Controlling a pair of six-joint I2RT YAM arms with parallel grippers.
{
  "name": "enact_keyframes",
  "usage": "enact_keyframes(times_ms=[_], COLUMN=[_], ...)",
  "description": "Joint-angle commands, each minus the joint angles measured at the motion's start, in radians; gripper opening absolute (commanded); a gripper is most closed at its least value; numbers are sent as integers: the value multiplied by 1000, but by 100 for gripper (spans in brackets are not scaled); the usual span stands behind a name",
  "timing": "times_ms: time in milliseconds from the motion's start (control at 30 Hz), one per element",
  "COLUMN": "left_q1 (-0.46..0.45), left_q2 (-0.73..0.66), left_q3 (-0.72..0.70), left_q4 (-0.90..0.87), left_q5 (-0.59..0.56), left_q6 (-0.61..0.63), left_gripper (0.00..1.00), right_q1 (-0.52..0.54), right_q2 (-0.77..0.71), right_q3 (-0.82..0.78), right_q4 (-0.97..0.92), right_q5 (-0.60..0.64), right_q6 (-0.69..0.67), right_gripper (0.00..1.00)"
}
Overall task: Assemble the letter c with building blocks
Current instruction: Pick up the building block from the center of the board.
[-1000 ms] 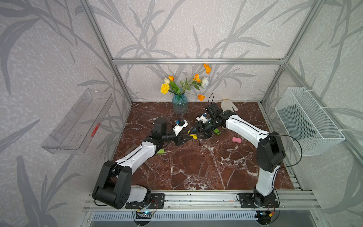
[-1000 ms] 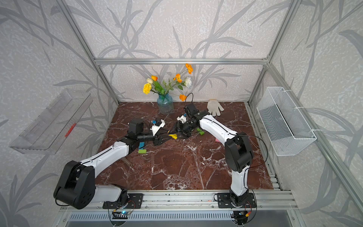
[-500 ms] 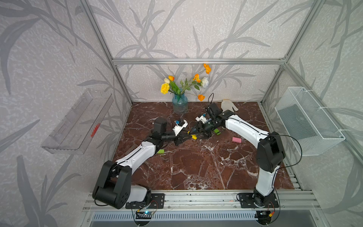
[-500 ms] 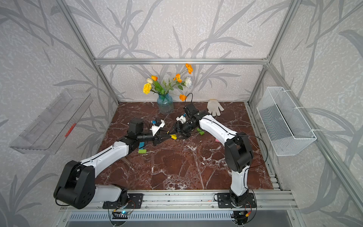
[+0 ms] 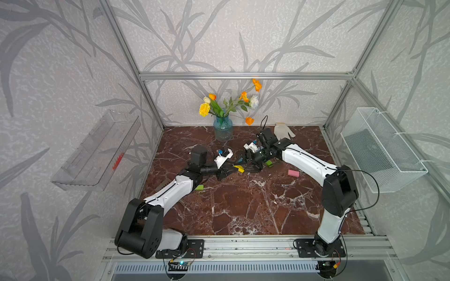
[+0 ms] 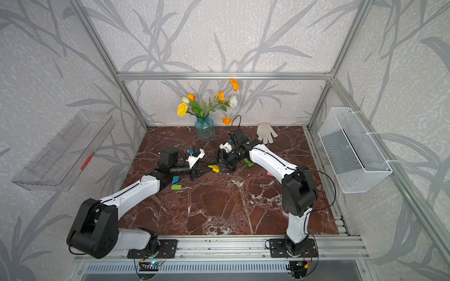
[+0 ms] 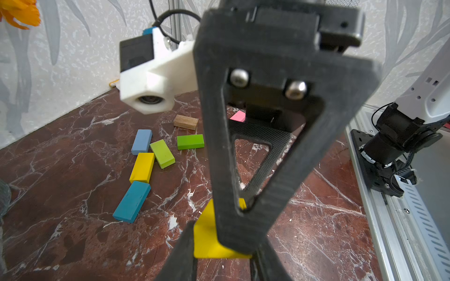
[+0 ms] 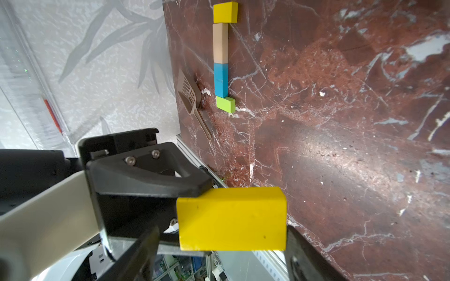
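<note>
Left gripper [image 7: 210,240] fingers [image 7: 183,254] newly clamp the yellow block [image 8: 231,219] near the vase [image 5: 222,131] while the right gripper [image 8: 222,228] opens, a handover toward the letter c [image 8: 221,60].

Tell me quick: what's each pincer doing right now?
Left pincer: closed on the yellow block.
Right pincer: open, straddling that block with a gap on one side.
</note>
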Motion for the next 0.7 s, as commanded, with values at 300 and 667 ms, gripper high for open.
enact_keyframes(times_ms=[300, 667], left_q1=[2, 1], left_q2=[0, 57], left_q3=[-58, -149], left_q4=[210, 660], left_q5=[-35, -35], left_q6=[-83, -282], left_gripper=[5, 1], right_q1=[-77, -85], right_q2=[-150, -182], right_q3=[-211, -329], right_q4=[163, 456], right_q5=[-40, -62], right_q6=[95, 404], right_gripper=[65, 59])
